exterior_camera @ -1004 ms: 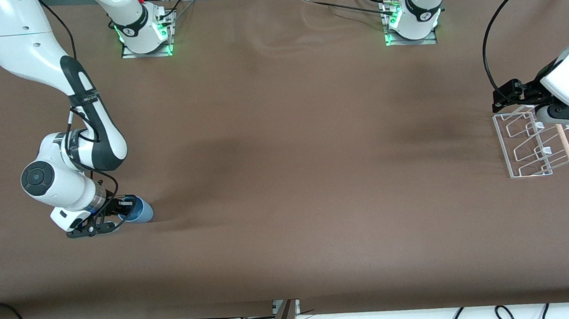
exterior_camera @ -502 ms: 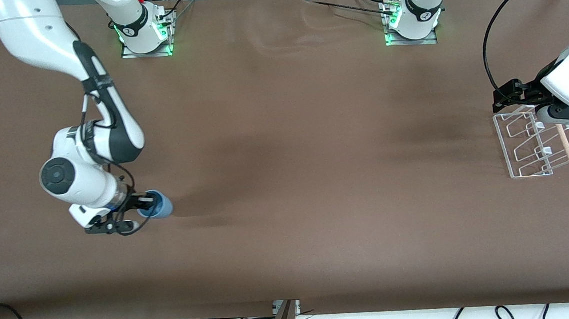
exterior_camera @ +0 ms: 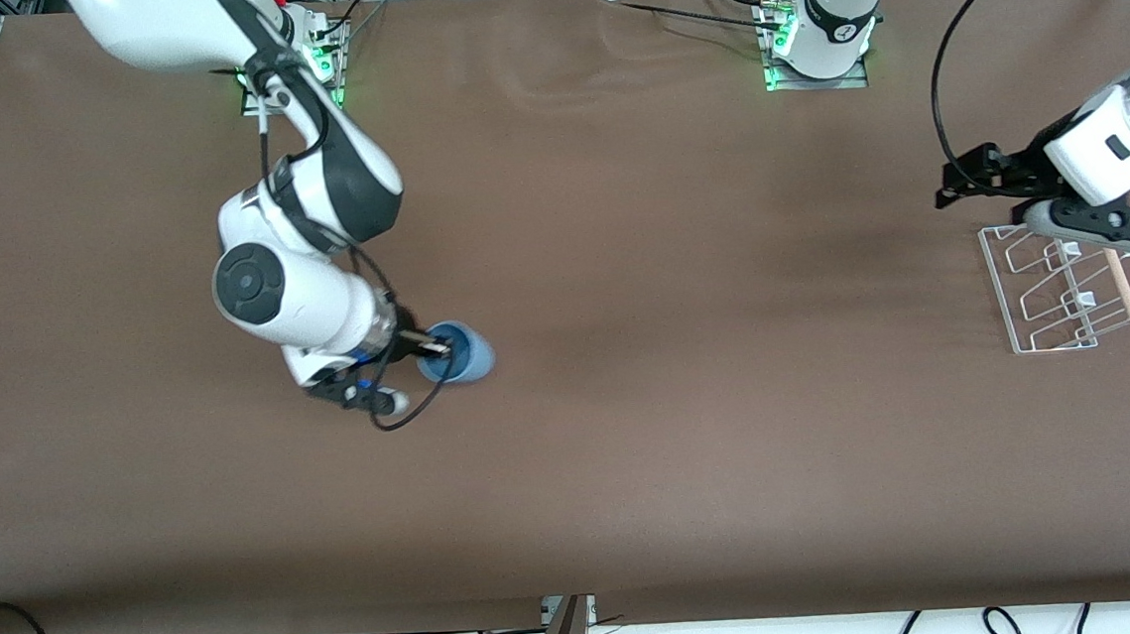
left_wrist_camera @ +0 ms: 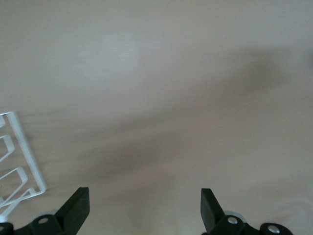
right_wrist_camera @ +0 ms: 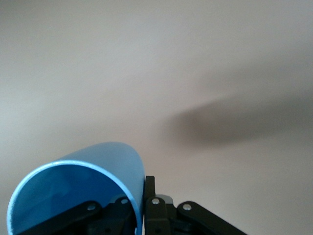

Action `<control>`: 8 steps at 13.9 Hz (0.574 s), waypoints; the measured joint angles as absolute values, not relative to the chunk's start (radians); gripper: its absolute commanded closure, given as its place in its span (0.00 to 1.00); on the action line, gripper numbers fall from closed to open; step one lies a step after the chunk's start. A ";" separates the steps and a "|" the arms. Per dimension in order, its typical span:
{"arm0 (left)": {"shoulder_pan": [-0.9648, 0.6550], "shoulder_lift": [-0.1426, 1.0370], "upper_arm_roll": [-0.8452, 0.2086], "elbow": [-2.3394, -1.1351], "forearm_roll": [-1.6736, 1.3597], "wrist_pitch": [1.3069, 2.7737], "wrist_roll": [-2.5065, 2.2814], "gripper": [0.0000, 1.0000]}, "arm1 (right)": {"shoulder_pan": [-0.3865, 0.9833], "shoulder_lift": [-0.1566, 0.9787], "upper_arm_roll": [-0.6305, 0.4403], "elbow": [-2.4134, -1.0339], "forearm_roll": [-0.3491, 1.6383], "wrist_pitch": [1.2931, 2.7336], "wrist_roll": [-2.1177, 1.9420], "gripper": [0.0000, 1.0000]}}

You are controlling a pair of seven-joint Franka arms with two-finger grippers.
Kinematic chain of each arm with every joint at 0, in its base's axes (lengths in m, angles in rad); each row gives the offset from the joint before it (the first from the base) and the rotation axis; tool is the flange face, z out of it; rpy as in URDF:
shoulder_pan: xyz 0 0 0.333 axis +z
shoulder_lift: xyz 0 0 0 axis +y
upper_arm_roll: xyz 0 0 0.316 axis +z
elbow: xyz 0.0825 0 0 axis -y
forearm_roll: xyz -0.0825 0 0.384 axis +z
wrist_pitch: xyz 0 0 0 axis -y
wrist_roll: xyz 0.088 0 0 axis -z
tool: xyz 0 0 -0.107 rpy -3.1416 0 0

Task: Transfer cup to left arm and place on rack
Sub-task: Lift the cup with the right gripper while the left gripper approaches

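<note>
In right tool (exterior_camera: 425, 352): smooth tapered cup (exterior_camera: 463, 356)

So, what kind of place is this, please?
Probably a robotics lab bench: two arms bolted to a brown-covered table, loose cables along its edge. The right hand holds a blue cup; the left hand hangs open beside a dish rack.

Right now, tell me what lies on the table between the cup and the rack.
Nothing: the front view shows only bare brown table between the cup, held by the right gripper, and the rack.
</note>
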State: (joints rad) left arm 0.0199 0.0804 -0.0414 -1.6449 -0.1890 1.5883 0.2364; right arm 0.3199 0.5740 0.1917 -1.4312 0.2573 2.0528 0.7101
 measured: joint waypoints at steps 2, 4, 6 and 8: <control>0.020 0.100 -0.042 -1.645 -0.279 1.555 0.327 0.00 | 0.324 0.570 0.258 -1.412 0.389 2.055 0.777 1.00; 0.027 0.142 -0.040 -1.648 -0.393 1.542 0.458 0.00 | 0.350 0.567 0.302 -1.390 0.461 2.085 0.852 1.00; 0.034 0.202 -0.038 -1.648 -0.511 1.541 0.644 0.00 | 0.410 0.566 0.317 -1.371 0.479 2.166 0.952 1.00; 0.038 0.249 -0.038 -1.647 -0.637 1.541 0.804 0.00 | 0.491 0.569 0.321 -1.367 0.481 2.285 1.050 1.00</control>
